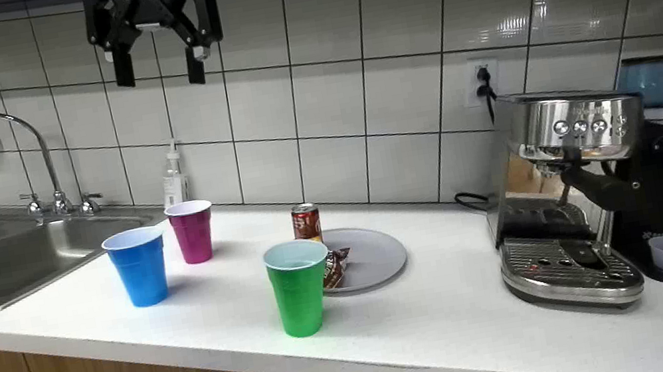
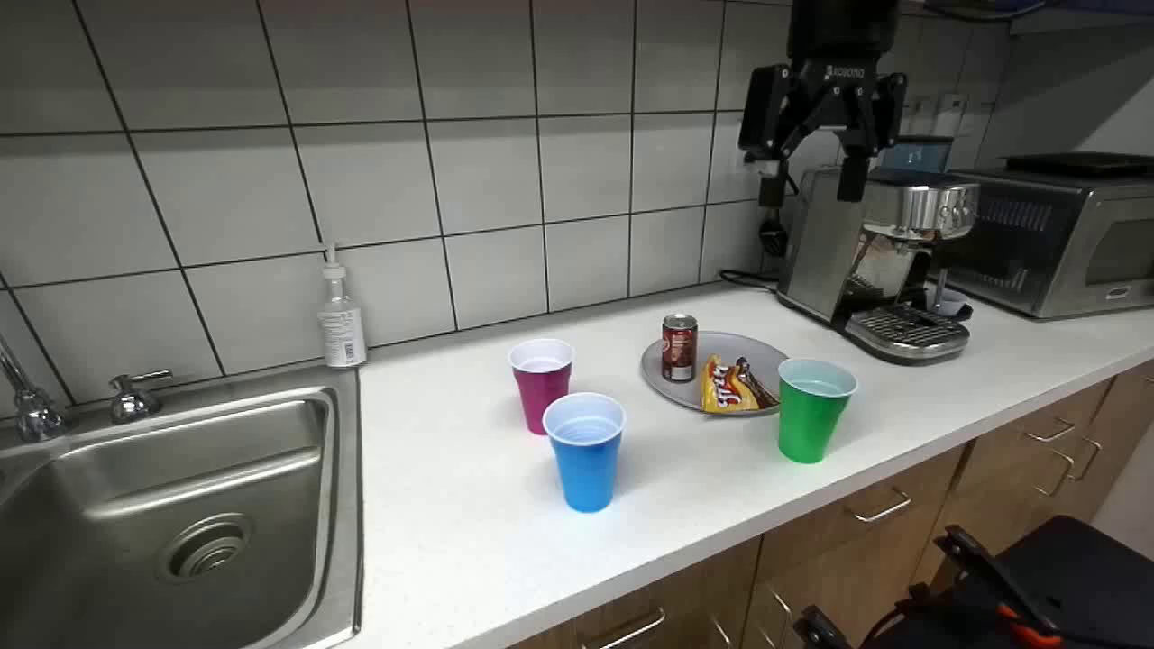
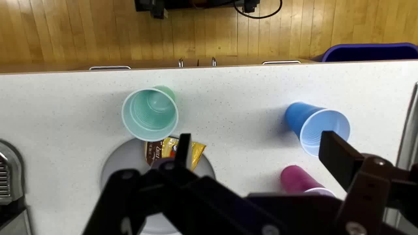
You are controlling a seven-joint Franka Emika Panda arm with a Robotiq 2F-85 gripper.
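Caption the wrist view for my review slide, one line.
Open, empty gripper above a counter with a green cup, blue cup, purple cup and plate of snacks.

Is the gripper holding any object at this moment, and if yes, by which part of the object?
Nothing is held: the gripper hangs open above the counter, with no object between its fingers.

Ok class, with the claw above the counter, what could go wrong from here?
The green plastic cup stands near the front edge of the counter, so a bump might knock it off.
The blue plastic cup and magenta plastic cup stand close together; the open claw, lowered onto either, could knock the other.
The soda can stands upright on the plate beside the yellow snack packet; reaching for the packet might tip it.
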